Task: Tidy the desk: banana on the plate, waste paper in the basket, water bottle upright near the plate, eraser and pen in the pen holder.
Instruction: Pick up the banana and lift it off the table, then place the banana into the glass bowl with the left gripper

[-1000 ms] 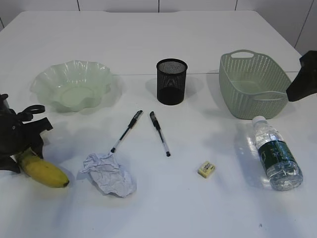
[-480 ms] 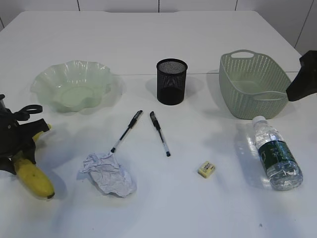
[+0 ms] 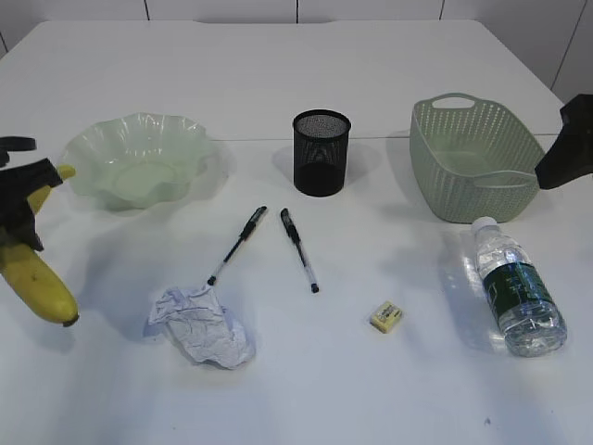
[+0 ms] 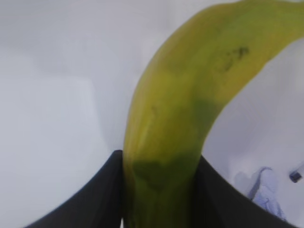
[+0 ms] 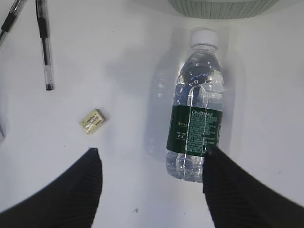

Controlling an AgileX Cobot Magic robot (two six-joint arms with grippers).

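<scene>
Banana (image 3: 37, 278) hangs above the desk's (image 3: 371, 83) left edge, clamped in the left gripper (image 4: 159, 164) (right gripper (image 5: 152, 175) gapes, empty).

Banana (image 3: 35, 278) in left gripper (image 3: 20, 199) jaws, beside plate (image 3: 139, 158), above desk (image 3: 371, 74).

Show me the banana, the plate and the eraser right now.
banana (image 3: 37, 283): exterior view, mid-body below the left gripper.
plate (image 3: 190, 132): exterior view, right side of the ruffled rim.
eraser (image 5: 92, 120): right wrist view, centre of the top face.
</scene>
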